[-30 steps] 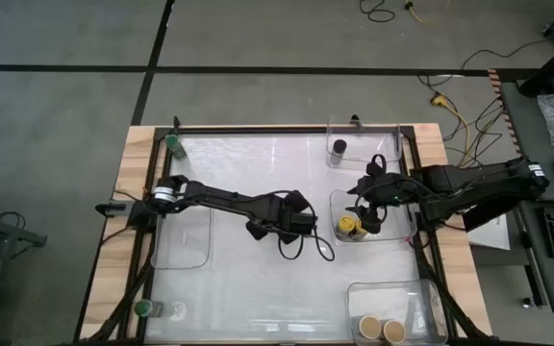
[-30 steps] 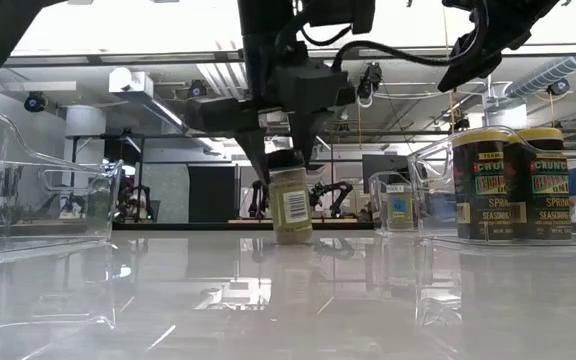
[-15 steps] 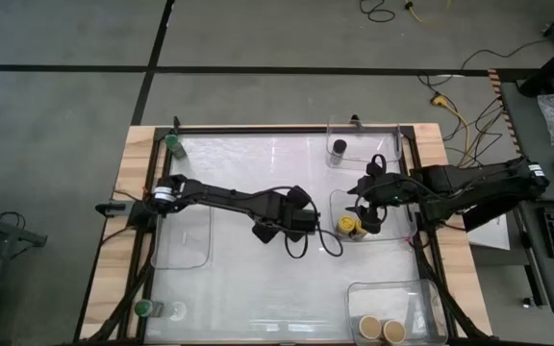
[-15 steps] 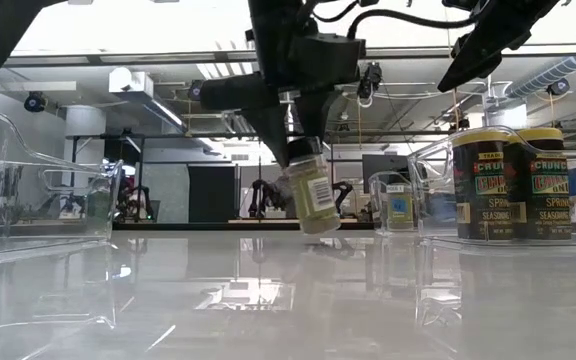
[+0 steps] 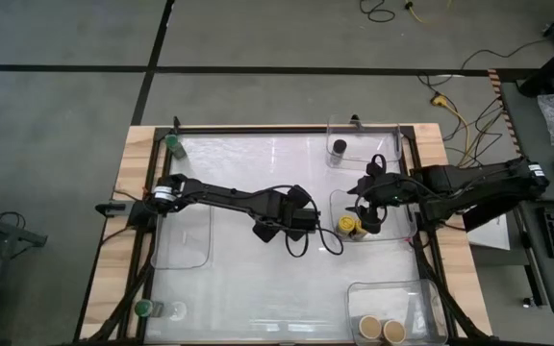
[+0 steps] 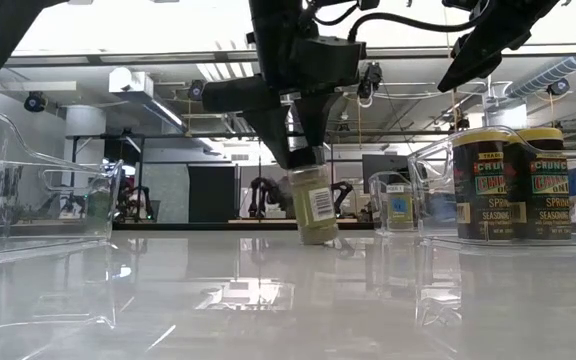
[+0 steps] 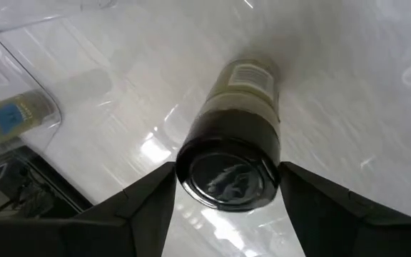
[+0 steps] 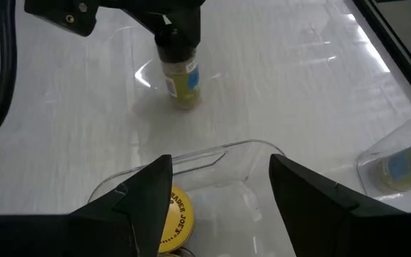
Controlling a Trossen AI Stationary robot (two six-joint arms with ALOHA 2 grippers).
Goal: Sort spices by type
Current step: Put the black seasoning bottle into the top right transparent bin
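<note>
The black-lidded spice jar (image 6: 314, 205) hangs mid-surface, tilted, clamped by its lid in the left gripper (image 5: 279, 229) jaws (presumably bound for the black-lid bin (image 5: 339, 135)); right gripper (image 5: 367, 213) waits, jaws apart, over the yellow-lid bin (image 8: 212, 160).

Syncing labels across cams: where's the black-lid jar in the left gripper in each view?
High: hidden under the left gripper, mid-table.
Low: black-lid jar centre, hanging tilted below the gripper.
Left wrist: centre, lid toward the camera, between the fingers.
Right wrist: upper middle, under the left arm.
Shared landmark: the clear bin with the yellow-lid jar, beside it toward the right arm; the right gripper hovers over that bin.
</note>
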